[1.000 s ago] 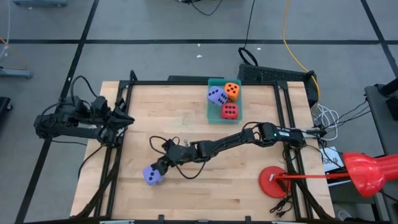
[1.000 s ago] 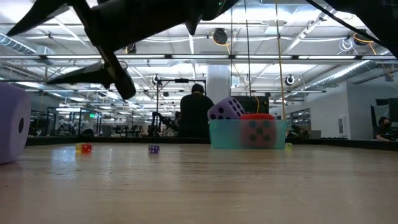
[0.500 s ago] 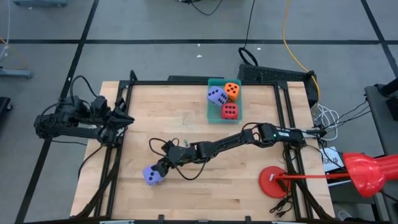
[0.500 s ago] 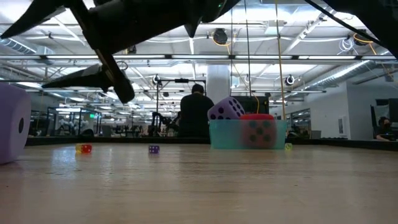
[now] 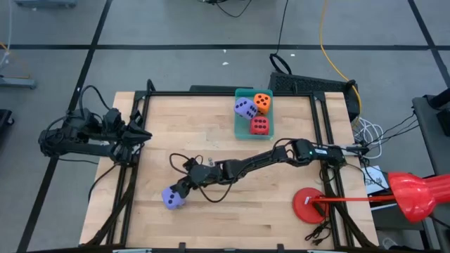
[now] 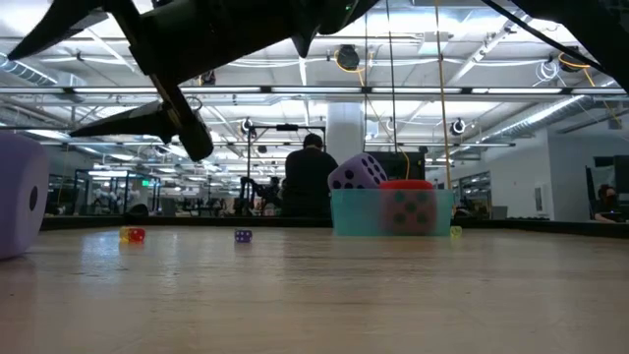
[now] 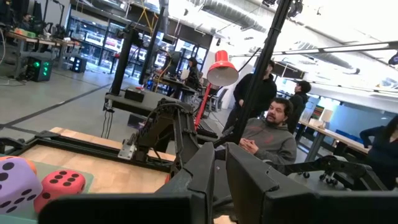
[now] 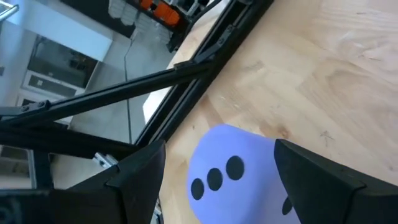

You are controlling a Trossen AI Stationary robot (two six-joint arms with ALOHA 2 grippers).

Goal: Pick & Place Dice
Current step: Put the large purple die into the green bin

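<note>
One lavender die (image 5: pixel 172 198) rests on its bottom face on the wood near the table's near-left corner; it also shows at the picture's left edge in the low view (image 6: pixel 20 197). My right gripper (image 5: pixel 185 188) is open and hovers just over it. In the right wrist view the lavender die (image 8: pixel 233 177) lies between the two fingers of my right gripper (image 8: pixel 219 148), and I see no touch. The teal tray (image 5: pixel 240 131) at the far side holds a second lavender die (image 5: pixel 245 107), the orange die (image 5: pixel 262 102) and the red die (image 5: pixel 259 125). My left gripper (image 5: pixel 143 133) is shut and waits at the left edge.
Black frame rails (image 5: pixel 211 93) run round the table. A red lamp base (image 5: pixel 308 204) sits at the near-right corner. Tiny coloured cubes (image 6: pixel 133 234) lie far off on the wood. Bare wood (image 5: pixel 281 183) lies between the tray and the near edge. People (image 7: pixel 270 134) sit beyond the table.
</note>
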